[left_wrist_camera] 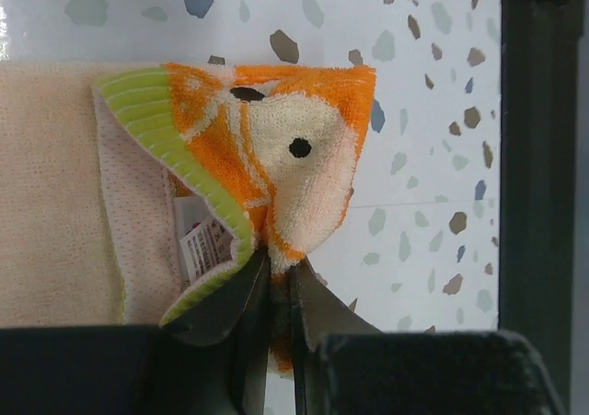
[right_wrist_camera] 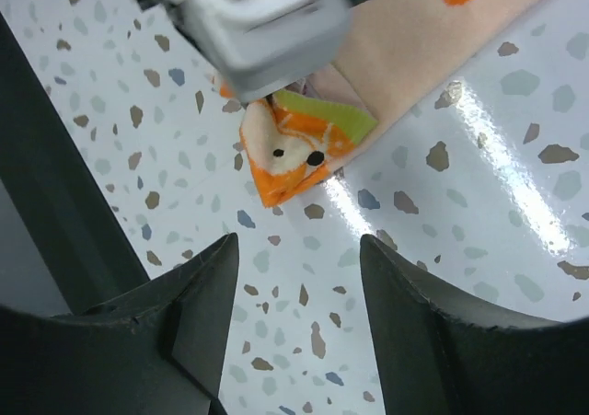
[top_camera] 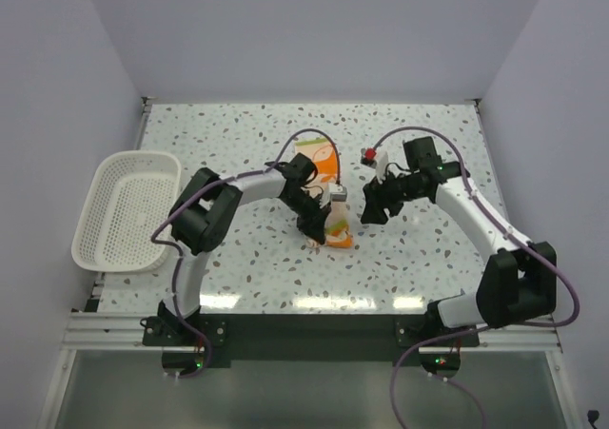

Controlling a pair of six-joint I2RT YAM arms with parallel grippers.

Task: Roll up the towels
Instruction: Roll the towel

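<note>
Far left of the top view: a white mesh basket (top_camera: 128, 210) is seen on the speckled table (top_camera: 238, 134), right beside the left arm.

Centre of the frame: the towel (top_camera: 322, 161), an orange and cream strip, is laid lengthwise from the upper middle down toward the centre. Its near end is bunched at the left gripper (top_camera: 321, 237).

In the left wrist view the jaws are seen nearly closed, with a corner of the towel pinched between the fingertips. The corner is folded up, so orange pile, a cream patch with black dots and a green hem are shown. The pale underside is at the left of that frame. A white label (left_wrist_camera: 204, 242) is noted beside the hem.

Right of centre: the right gripper (top_camera: 367, 215) is placed near the towel's end, apart from it. In the right wrist view its jaws are spread wide with nothing held, and speckled table is seen between them.
</note>
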